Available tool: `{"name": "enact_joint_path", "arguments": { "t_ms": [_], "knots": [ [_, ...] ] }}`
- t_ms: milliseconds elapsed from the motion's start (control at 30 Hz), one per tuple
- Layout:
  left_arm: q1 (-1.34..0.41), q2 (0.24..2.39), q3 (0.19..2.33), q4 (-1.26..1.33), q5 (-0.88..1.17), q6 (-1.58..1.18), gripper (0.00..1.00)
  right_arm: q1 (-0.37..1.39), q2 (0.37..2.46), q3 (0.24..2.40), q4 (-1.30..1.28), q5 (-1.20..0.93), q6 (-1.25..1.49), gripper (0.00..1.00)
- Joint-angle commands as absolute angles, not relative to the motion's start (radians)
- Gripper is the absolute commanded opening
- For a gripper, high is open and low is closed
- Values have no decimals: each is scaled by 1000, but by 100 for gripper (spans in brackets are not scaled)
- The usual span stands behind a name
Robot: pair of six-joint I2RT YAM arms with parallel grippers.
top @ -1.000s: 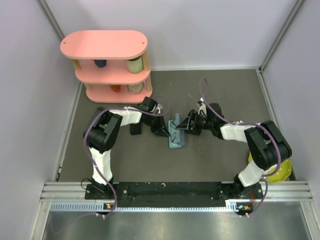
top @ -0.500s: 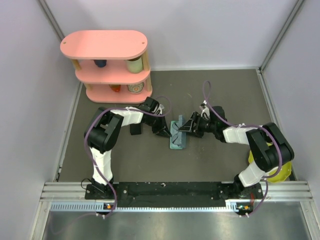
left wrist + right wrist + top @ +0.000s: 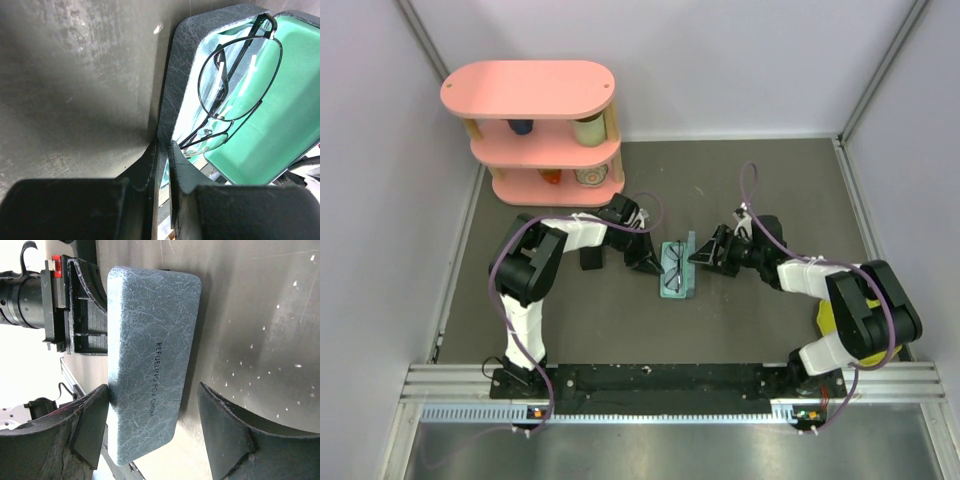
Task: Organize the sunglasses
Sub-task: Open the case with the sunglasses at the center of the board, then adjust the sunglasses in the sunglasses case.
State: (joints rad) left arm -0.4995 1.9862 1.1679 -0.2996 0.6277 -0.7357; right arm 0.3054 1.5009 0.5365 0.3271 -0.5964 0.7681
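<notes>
While the left gripper (image 3: 162,146) is pinching, fingers pressed almost together, what appears to be the left rim of the open case (image 3: 172,90) (the contact itself is partly hidden in the left wrist view), the wire-frame sunglasses (image 3: 239,80) are lying folded inside that case on its green lining. The case is sitting on the table (image 3: 760,190) midway between the two arms, its long axis running near to far. The raised lid (image 3: 150,340), grey-blue and textured on its outer face, is standing on the right side of the case. The right gripper (image 3: 152,386) is hovering at the lid with its fingers spread, one finger on either side of the lid's end. A small black object (image 3: 590,258) is resting just left of the left arm's wrist.
</notes>
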Motion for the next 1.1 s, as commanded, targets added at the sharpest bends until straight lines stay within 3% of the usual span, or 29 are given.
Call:
{"name": "enact_joint_path", "arguments": {
  "t_ms": [0, 167, 333, 467, 733, 900, 1067],
  "knots": [
    [-482, 2022, 1163, -382, 495, -732, 7, 290, 1471, 511, 172, -430, 675, 68],
    [-482, 2020, 1169, -383, 506, -729, 7, 291, 1419, 532, 121, -402, 650, 61],
    [-485, 2005, 1175, -365, 537, -726, 10, 291, 1376, 604, 22, -394, 614, 60],
    [-485, 1977, 1180, -338, 577, -733, 20, 290, 1333, 682, -78, -374, 595, 60],
    [-486, 1941, 1186, -321, 609, -735, 29, 311, 1249, 860, -251, -299, 584, 60],
    [-486, 1918, 1180, -311, 611, -730, 33, 450, 1270, 969, -325, -253, 568, 58],
    [-486, 1887, 1161, -287, 603, -735, 41, 613, 1347, 1060, -388, -68, 632, 45]
  ]
}}
